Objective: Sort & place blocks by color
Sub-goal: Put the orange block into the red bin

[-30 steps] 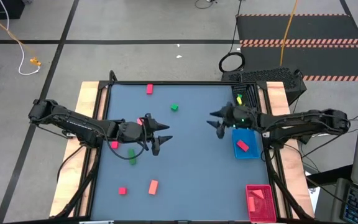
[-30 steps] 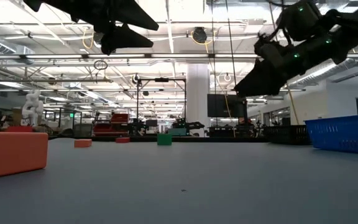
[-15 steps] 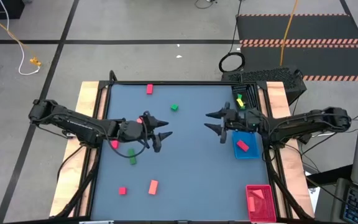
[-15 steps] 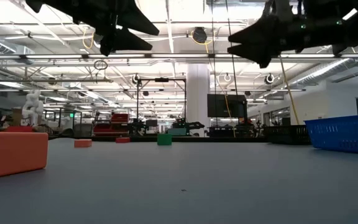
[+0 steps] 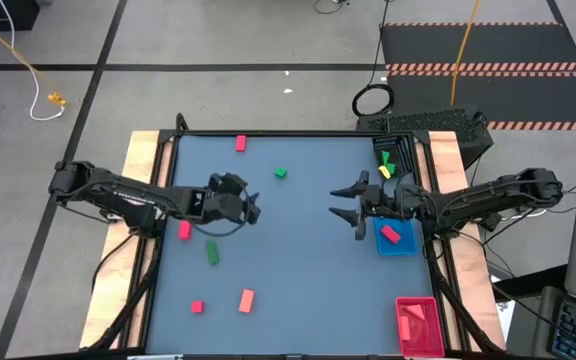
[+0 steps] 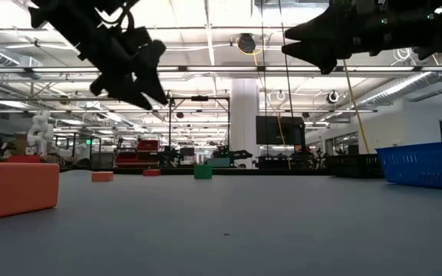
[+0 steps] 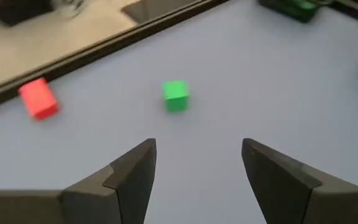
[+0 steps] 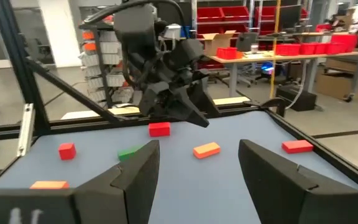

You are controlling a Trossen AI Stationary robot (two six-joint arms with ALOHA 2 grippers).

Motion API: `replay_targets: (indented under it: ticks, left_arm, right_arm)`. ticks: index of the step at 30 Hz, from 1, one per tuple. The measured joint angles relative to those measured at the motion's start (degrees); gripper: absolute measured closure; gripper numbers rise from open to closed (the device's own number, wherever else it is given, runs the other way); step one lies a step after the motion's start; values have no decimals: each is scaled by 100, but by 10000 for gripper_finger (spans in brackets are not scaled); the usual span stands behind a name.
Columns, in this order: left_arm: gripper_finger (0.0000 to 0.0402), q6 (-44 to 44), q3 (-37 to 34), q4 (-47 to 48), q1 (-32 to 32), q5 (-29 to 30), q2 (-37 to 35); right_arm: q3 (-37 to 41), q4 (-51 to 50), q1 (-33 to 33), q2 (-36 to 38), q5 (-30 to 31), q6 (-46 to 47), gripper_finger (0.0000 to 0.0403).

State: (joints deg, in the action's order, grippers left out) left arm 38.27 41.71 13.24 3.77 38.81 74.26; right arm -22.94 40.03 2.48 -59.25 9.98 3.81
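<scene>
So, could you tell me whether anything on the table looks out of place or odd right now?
Nothing looks damaged or spilled. Loose blocks lie scattered on the table, such as a green cube and a red block. Both hands, left and right, hover open and empty.

No words, numbers, labels or signs can be read in any of the views
</scene>
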Motion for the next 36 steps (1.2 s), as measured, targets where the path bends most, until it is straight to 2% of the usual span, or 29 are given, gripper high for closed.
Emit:
replay_targets:
  ticks: [8, 12, 16, 21, 26, 36]
  left_arm:
    - [163, 1373, 0, 1874, -550, -21, 0]
    - [163, 1776, 0, 2448, -695, -129, 11]
    - [163, 1802, 0, 2442, -741, -208, 184]
    - [163, 1690, 4, 2269, -924, -783, 670]
    - [163, 1565, 0, 2286, -1181, -957, 1073]
    - [163, 1391, 4, 1977, -1286, -1186, 1167]
  right_arm:
    - [0, -75, 7, 1, 81, 0, 188]
    - [0, -85, 7, 1, 92, 72, 188]
    - [0, -100, 7, 1, 92, 135, 188]
    - [0, -141, 4, -1, 94, 161, 188]
    - [0, -175, 4, -1, 94, 152, 188]
    - [0, -287, -22, -1, 93, 27, 188]
